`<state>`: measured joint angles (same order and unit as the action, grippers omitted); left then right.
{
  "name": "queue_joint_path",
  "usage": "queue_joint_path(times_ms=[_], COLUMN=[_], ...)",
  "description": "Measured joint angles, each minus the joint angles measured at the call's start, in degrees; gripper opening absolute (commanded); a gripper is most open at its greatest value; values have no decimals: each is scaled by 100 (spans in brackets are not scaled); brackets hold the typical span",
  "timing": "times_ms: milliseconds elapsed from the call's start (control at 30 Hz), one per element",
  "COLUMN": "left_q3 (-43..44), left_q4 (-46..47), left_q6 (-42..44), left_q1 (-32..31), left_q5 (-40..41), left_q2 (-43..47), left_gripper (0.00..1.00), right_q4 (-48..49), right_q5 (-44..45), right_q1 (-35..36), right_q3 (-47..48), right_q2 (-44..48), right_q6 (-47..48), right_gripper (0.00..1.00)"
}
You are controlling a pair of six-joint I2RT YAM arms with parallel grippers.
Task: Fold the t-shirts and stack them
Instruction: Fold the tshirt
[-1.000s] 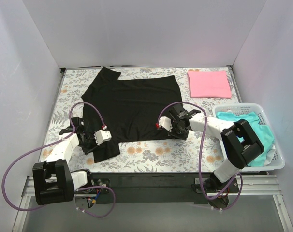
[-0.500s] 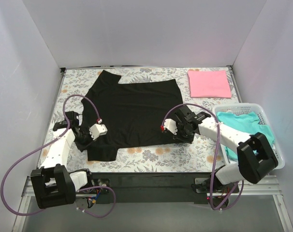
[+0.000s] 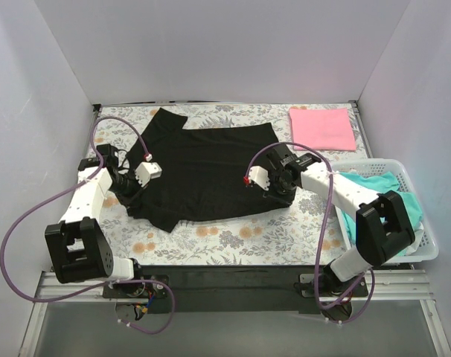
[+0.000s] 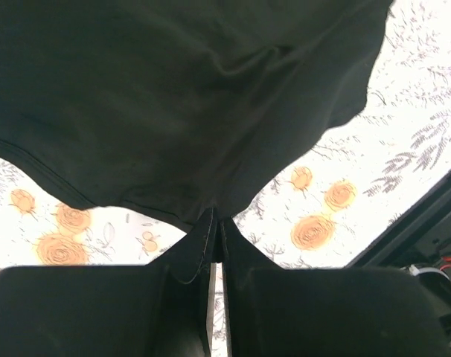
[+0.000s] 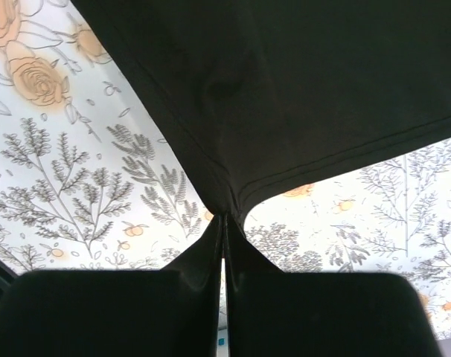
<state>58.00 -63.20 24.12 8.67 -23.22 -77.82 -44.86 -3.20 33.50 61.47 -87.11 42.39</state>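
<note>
Surface: floral table cloth covered the table, with plain white walls on 3 sides.
Black t-shirt: lay spread over the middle of the cloth, its near hem lifted at 2 points and pulled toward the far side.
Left gripper: fingers were pressed together, pinching the near-left hem of the black t-shirt; the fabric rose to a peak into the slit between them. In the top view it sat at the shirt's left edge.
Right gripper: fingers were pressed together on the stitched hem, with the cloth gathered into a fold at the tips. In the top view it sat at the shirt's near-right corner.
Pink t-shirt: lay folded flat at the far-right corner of the cloth, well apart from both grippers.
Teal t-shirt: lay crumpled inside the white basket at the right edge, partly hidden by the right arm.
</note>
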Motion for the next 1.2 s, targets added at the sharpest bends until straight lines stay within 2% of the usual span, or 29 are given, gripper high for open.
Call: queue_joint_path(times_ms=[533, 767, 1200], left_q3=[1639, 2011, 2212], left_q4=[387, 654, 1062], left_q6=[-452, -640, -837], left_q1=[0, 0, 0], left_q5=[-39, -42, -31], left_q2=[-1718, -2295, -2778], left_gripper=[0, 0, 0], right_q4=[-151, -162, -157], right_q5=[-42, -37, 7], right_q1=[-601, -728, -841], right_q3=[1386, 1821, 2319], right_q2=[-1355, -1843, -2347], right_q6=[527, 706, 861], right_gripper=[1, 1, 1])
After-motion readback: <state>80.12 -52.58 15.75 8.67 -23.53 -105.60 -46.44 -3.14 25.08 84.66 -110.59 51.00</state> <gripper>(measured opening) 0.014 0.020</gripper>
